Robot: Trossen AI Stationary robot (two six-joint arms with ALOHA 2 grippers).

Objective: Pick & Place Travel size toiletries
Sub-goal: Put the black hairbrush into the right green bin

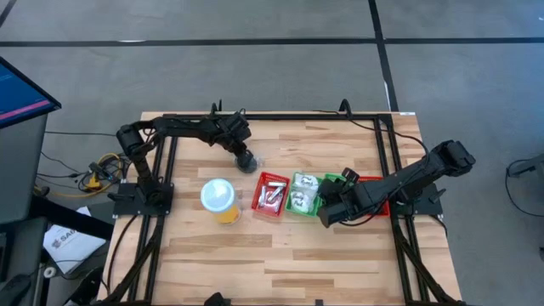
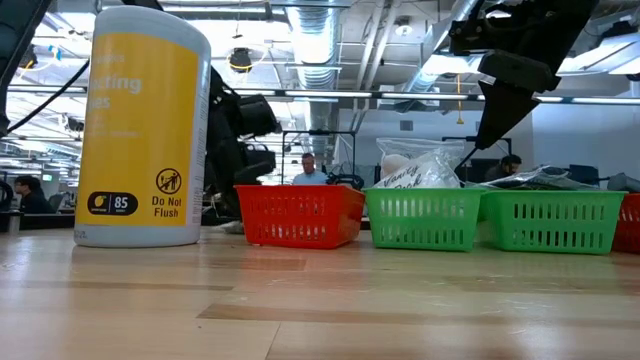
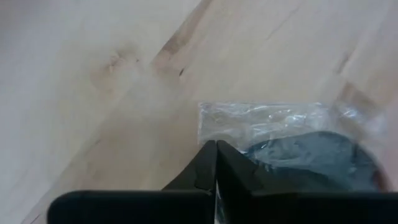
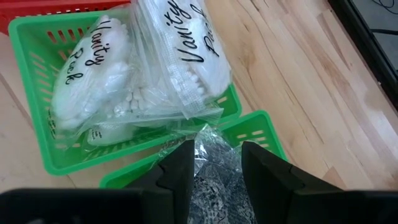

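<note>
My left gripper (image 1: 245, 158) is shut beside a dark grey disc (image 3: 311, 155) sealed in a clear packet on the wood, behind the red bin (image 1: 272, 194), which holds silvery tubes. My right gripper (image 4: 216, 155) hangs open over a green bin (image 4: 264, 127). Its fingers stand on either side of a dark crinkly packet (image 4: 217, 177) inside that bin; in the low view the gripper (image 2: 492, 125) is above the rim. White lumpy packets (image 4: 93, 81) marked "Vanity Pack" fill the neighbouring green bin (image 4: 37, 149). My left gripper is by the clear packet's edge (image 3: 208, 127), next to the dark disc, with nothing between its two shut fingers. The fingers slant down from above. The packet lies on the table.
A tall yellow cup with a white lid (image 1: 219, 200) stands left of the red bin. A further red bin (image 1: 378, 204) lies under the right arm. The bins stand in a row (image 2: 425, 218) across the middle. Bare wood stretches along the near edge. People sit in the room behind.
</note>
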